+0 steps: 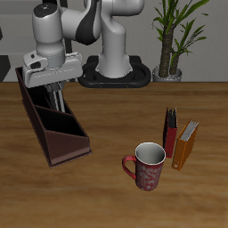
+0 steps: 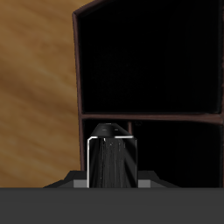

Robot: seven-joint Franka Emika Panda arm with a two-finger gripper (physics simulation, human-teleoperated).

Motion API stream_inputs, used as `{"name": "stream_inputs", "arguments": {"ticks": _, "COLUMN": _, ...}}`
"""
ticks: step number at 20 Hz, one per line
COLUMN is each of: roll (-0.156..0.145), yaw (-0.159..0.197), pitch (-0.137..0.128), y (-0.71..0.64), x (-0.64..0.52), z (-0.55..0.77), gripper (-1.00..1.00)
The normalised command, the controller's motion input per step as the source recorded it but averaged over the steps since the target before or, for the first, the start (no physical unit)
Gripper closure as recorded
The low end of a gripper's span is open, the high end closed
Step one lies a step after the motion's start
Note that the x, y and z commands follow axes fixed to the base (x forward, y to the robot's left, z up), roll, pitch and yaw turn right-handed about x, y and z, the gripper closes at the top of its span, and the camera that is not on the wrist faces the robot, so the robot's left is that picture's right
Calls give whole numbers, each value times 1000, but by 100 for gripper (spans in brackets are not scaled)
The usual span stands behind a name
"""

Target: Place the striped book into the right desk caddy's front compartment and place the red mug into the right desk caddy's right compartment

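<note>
The gripper (image 1: 55,87) is held above the tall back part of the right desk caddy (image 1: 55,126), its two fingers pointing down toward the interior. In the wrist view, the striped book (image 2: 114,159) is seen clamped between the finger pads, its black cover edged in white and its rounded upper end turned toward the caddy. In the exterior view the book is mostly hidden behind the fingers and the caddy wall, so how deep it sits cannot be told from there.

Directly beyond the book in the wrist view, a thin maroon divider (image 2: 149,115) is seen, and past it a large dark section of the caddy is walled on its sides. Which compartment lies straight under the book cannot be told for certain. Wooden table (image 2: 35,79) surface is visible beside the caddy's outer wall.

The caddy is laid lengthwise from the table's back toward its front edge, with its low slanted end nearer the front.

The red mug (image 1: 146,166) is stood upright on the table near the front edge, well apart from the caddy, its handle turned toward the caddy's side. Just behind the mug, a dark red book (image 1: 169,134) and an orange book (image 1: 185,145) are stood upright, close together. A potted plant (image 1: 172,40) is set at the table's back, beside the robot's base (image 1: 114,69).
</note>
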Motion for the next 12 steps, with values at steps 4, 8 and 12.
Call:
{"name": "stream_inputs", "arguments": {"ticks": 4, "roll": -10, "yaw": -3, "pitch": 36, "y": 1, "x": 58, "z": -174, "gripper": 100}}
{"name": "stream_inputs", "arguments": {"ticks": 8, "roll": -3, "yaw": -2, "pitch": 14, "y": 15, "x": 20, "z": -90, "gripper": 100}}
{"name": "stream_inputs", "arguments": {"ticks": 12, "roll": -5, "yaw": 7, "pitch": 43, "y": 70, "x": 98, "z": -107, "gripper": -100}}
